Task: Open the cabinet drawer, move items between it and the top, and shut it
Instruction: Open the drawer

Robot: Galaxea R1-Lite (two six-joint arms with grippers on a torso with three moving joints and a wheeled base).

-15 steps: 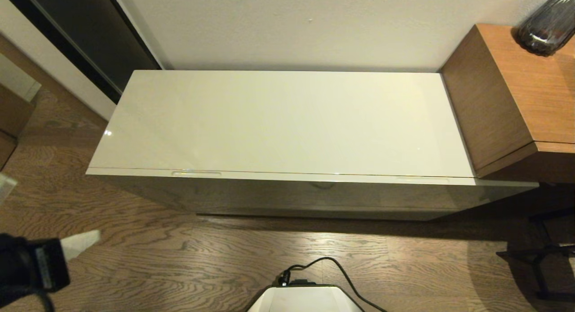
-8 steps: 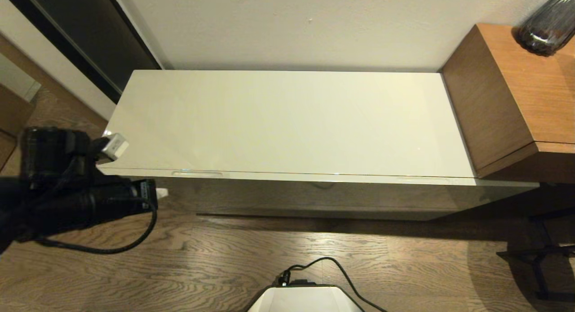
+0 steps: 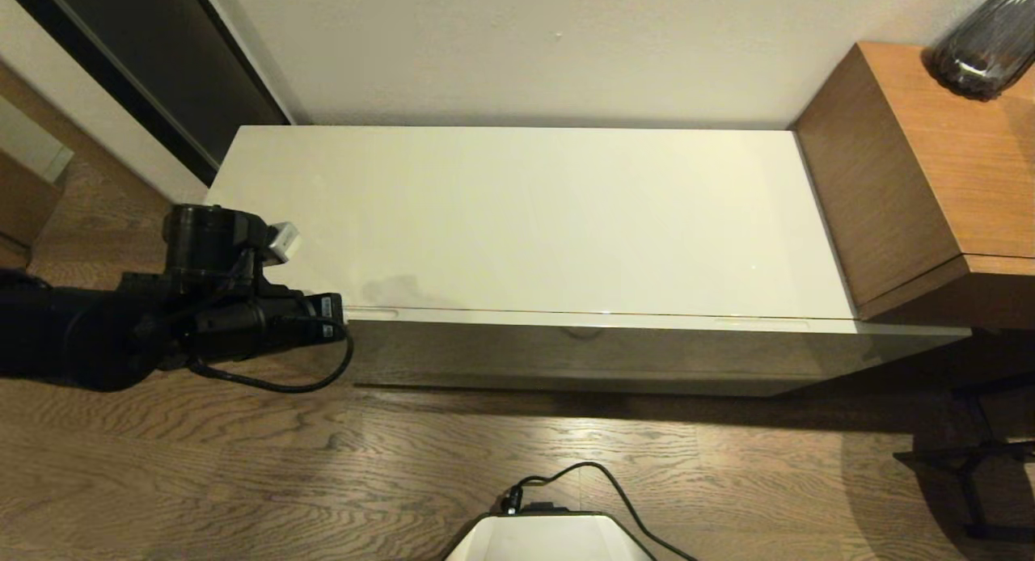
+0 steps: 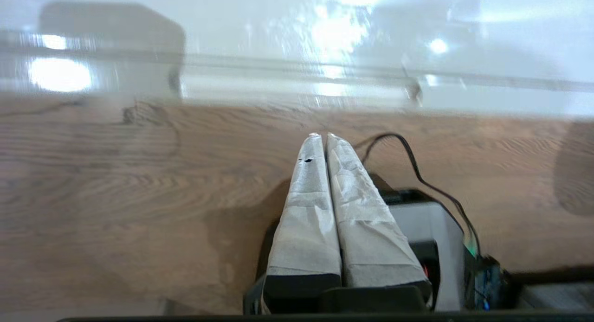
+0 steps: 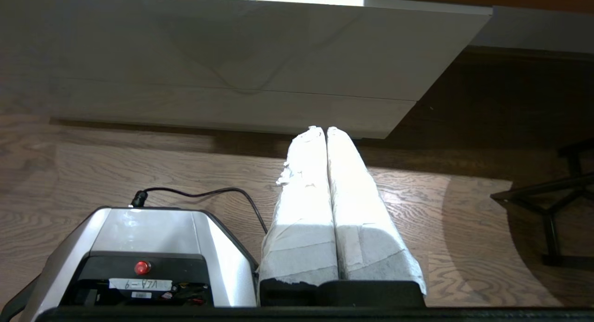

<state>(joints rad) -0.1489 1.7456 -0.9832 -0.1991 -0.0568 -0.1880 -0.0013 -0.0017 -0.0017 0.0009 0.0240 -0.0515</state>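
The cabinet drawer (image 3: 566,351) is closed, its glossy front below the cream top (image 3: 525,213). The top is bare; the tissue pack and slippers are out of view. My left arm (image 3: 242,318) reaches in at the cabinet's front left corner, ending by the left recessed handle (image 3: 372,312). In the left wrist view my left gripper (image 4: 323,136) is shut and empty, its tips just below the handle strip (image 4: 297,83) on the mirror-like front. My right gripper (image 5: 323,129) is shut and empty, low over the floor, facing the drawer front (image 5: 232,48).
A taller orange-brown wooden surface (image 3: 954,157) with a dark glass vase (image 3: 982,48) adjoins the cabinet's right end. The right handle (image 3: 760,322) is free. My base (image 3: 550,537) with its cable sits on the wood floor; black stand legs (image 3: 970,464) are at right.
My left arm has swung up from the floor at lower left and moved right to the drawer's left handle. The drawer has stayed closed.
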